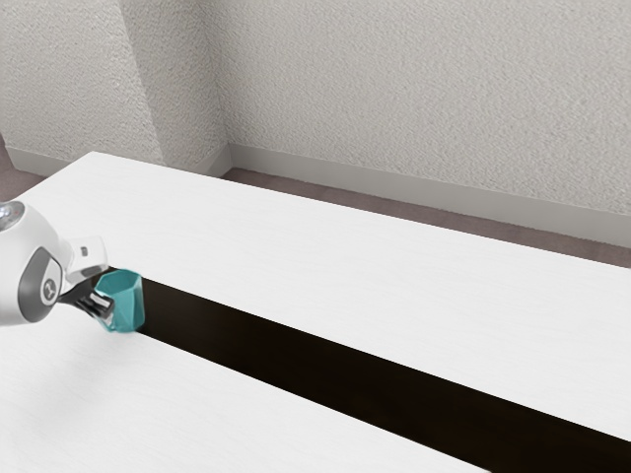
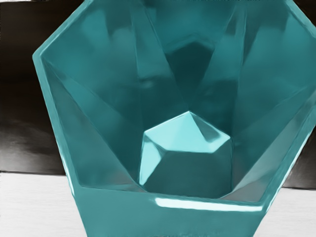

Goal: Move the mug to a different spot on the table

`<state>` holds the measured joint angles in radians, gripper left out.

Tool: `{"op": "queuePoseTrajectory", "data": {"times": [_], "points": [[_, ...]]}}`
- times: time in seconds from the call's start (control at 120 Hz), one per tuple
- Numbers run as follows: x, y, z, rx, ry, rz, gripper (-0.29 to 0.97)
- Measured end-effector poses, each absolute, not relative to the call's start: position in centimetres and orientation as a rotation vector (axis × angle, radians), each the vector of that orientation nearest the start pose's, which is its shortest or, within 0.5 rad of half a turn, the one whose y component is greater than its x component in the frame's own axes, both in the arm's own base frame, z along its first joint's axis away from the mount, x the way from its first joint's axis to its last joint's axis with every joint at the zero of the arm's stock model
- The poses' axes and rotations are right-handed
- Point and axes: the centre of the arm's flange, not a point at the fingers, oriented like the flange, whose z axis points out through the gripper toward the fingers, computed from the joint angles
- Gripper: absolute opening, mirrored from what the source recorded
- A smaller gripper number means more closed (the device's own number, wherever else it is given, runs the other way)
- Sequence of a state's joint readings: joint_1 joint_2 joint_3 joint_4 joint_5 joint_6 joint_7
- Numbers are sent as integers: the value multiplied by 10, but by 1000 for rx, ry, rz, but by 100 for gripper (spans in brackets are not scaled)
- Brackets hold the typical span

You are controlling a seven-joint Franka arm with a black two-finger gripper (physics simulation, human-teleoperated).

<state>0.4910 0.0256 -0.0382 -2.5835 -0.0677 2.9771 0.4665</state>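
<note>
exterior view: mug (image 1: 123, 299) on white table (image 1: 345, 246) beside dark strip (image 1: 345, 374), textured wall (image 1: 394, 89) behind; jaws unreadable.

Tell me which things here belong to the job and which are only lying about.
Job:
- teal mug
- end effector, right at the mug
- white table

Just there:
- dark strip across the table
- wall

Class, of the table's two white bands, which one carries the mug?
The near band, beside the dark strip: the teal mug sits at its edge.
</note>
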Motion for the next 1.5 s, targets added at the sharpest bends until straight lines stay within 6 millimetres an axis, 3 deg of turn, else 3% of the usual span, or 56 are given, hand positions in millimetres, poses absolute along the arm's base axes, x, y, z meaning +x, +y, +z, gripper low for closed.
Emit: {"op": "queuePoseTrajectory", "data": {"times": [0.658, 0.975, 1.225, 1.5], "points": [[457, 208, 331, -2869, 63, -627, 5], [472, 198, 330, -2851, 73, -690, 5], [501, 137, 323, -2887, 174, -733, 5], [508, 97, 320, -2932, 134, -759, 4]]}}
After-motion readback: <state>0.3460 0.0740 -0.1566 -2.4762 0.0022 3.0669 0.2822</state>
